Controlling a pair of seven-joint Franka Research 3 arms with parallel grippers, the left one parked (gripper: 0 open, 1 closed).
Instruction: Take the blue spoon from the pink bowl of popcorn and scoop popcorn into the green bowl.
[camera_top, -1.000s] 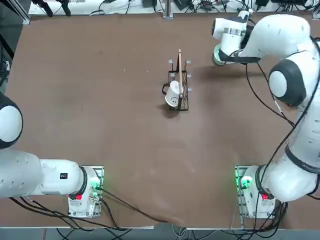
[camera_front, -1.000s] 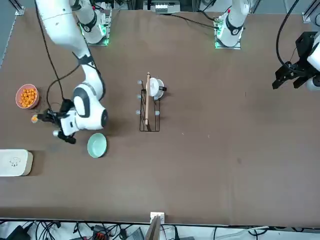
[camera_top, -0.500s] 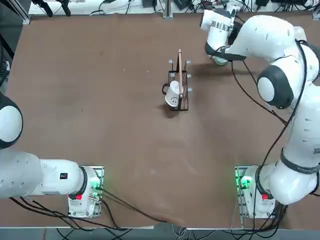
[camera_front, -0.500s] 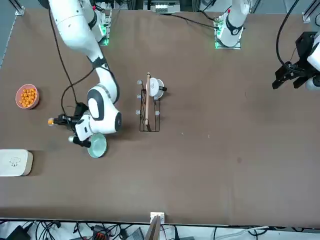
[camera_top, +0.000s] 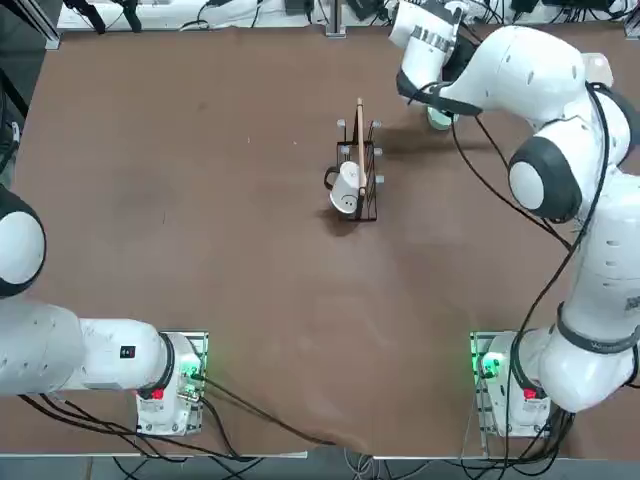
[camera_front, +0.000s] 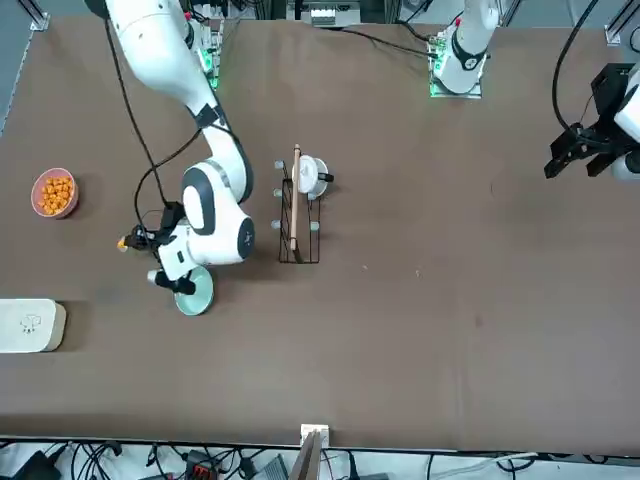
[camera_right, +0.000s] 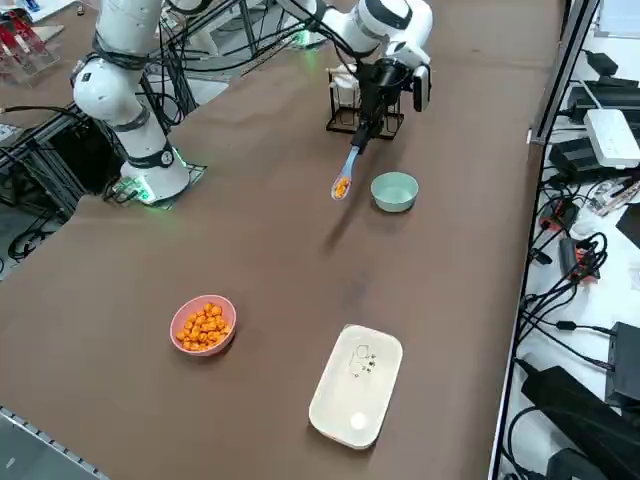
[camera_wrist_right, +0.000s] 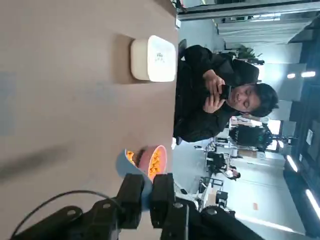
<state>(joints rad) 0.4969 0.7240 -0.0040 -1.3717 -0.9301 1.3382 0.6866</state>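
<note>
My right gripper (camera_right: 366, 128) is shut on the handle of the blue spoon (camera_right: 346, 172), holding it in the air. A few orange popcorn pieces (camera_right: 341, 187) lie in its scoop. The scoop hangs beside the green bowl (camera_right: 394, 191), on the pink bowl's side, not over it. In the front view the wrist covers part of the green bowl (camera_front: 196, 295), and the loaded spoon tip (camera_front: 124, 243) sticks out toward the pink bowl (camera_front: 54, 192). That pink bowl (camera_right: 204, 325) holds popcorn (camera_right: 205, 323). In the wrist view the fingers (camera_wrist_right: 131, 194) clamp the spoon (camera_wrist_right: 124, 165).
A black wire rack (camera_right: 358, 108) with a white mug (camera_front: 312, 177) stands mid-table, close behind the gripper. A white rectangular tray (camera_right: 357, 385) lies near the table edge beyond the bowls. A person in black (camera_wrist_right: 212, 105) sits past that edge.
The right arm has carried the loaded spoon away from the pink bowl and toward the green bowl, ending close beside it. The bowls, rack and tray have stayed put.
</note>
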